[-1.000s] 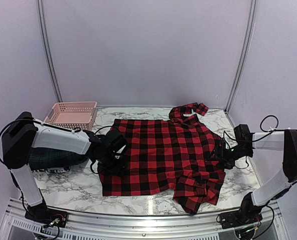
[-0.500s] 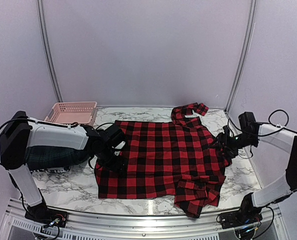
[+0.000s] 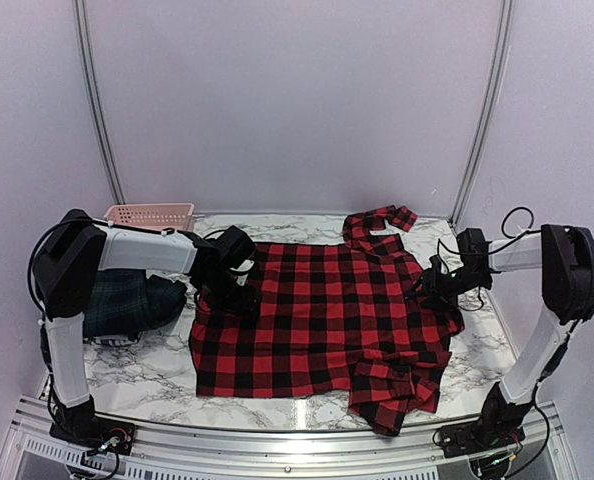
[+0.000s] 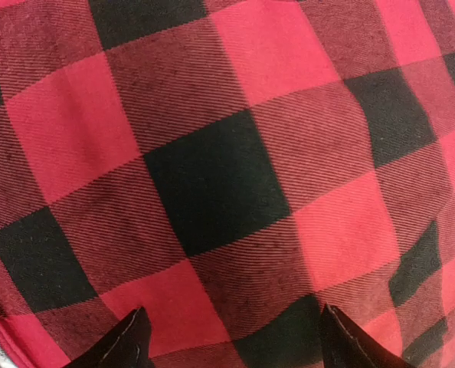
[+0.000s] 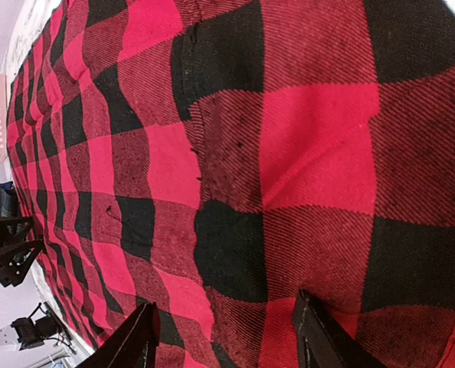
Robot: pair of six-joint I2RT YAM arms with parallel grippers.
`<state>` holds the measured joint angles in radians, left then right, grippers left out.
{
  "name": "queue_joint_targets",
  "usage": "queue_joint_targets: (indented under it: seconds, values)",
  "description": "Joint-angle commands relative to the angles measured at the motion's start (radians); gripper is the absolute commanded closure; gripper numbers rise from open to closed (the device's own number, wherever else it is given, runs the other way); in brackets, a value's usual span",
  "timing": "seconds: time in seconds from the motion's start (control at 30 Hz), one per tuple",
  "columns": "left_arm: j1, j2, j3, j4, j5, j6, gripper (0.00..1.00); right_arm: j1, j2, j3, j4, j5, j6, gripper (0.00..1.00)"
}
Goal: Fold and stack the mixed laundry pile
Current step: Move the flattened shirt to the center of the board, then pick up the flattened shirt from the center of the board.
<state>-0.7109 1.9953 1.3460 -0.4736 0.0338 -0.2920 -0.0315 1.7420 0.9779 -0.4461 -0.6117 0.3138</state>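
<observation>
A red-and-black checked shirt (image 3: pixel 327 310) lies spread flat on the marble table (image 3: pixel 137 365), with a sleeve bunched at its front right corner. My left gripper (image 3: pixel 239 295) rests on the shirt's left edge. In the left wrist view its jaws stand wide over the checked cloth (image 4: pixel 212 176), and the left gripper (image 4: pixel 235 346) is open. My right gripper (image 3: pixel 429 288) sits on the shirt's right edge. The right gripper (image 5: pixel 227 337) is partly closed, its tips pressing into the fabric (image 5: pixel 289 153). A dark green plaid garment (image 3: pixel 127 300) is heaped at the left under my left arm.
A pink lattice basket (image 3: pixel 149 214) stands at the back left corner, behind the left arm. The shirt's collar and a sleeve curl toward the back right. White walls enclose the table on three sides, and a metal rail runs along the near edge.
My left gripper has moved back along the shirt's left edge and its arm has swung upright. The right gripper has moved back along the right edge and its jaws have narrowed.
</observation>
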Motion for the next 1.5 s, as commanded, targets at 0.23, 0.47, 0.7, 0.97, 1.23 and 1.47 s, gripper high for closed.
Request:
queue_joint_targets:
  seconds: [0.23, 0.47, 0.7, 0.97, 1.23, 1.47]
  values:
    - [-0.028, -0.1, -0.261, 0.041, 0.07, -0.019, 0.25, -0.003, -0.122, -0.218, 0.028, 0.043, 0.017, 0.41]
    - [-0.028, -0.128, -0.289, 0.044, 0.139, 0.001, 0.27, -0.004, -0.159, -0.21, -0.034, 0.052, 0.008, 0.41]
    - [-0.031, -0.147, -0.32, 0.013, 0.2, 0.007, 0.28, -0.01, -0.22, -0.332, -0.083, 0.029, 0.048, 0.38]
    - [-0.028, -0.229, -0.348, 0.019, 0.31, 0.017, 0.27, -0.01, -0.337, -0.283, -0.126, -0.051, 0.03, 0.39]
    - [0.184, -0.14, 0.009, 0.013, 0.313, 0.016, 0.24, -0.013, -0.116, 0.216, -0.103, 0.022, -0.049, 0.38]
    - [0.337, 0.062, 0.337, 0.0, 0.25, -0.032, 0.26, -0.013, 0.189, 0.565, -0.137, 0.108, -0.044, 0.42]
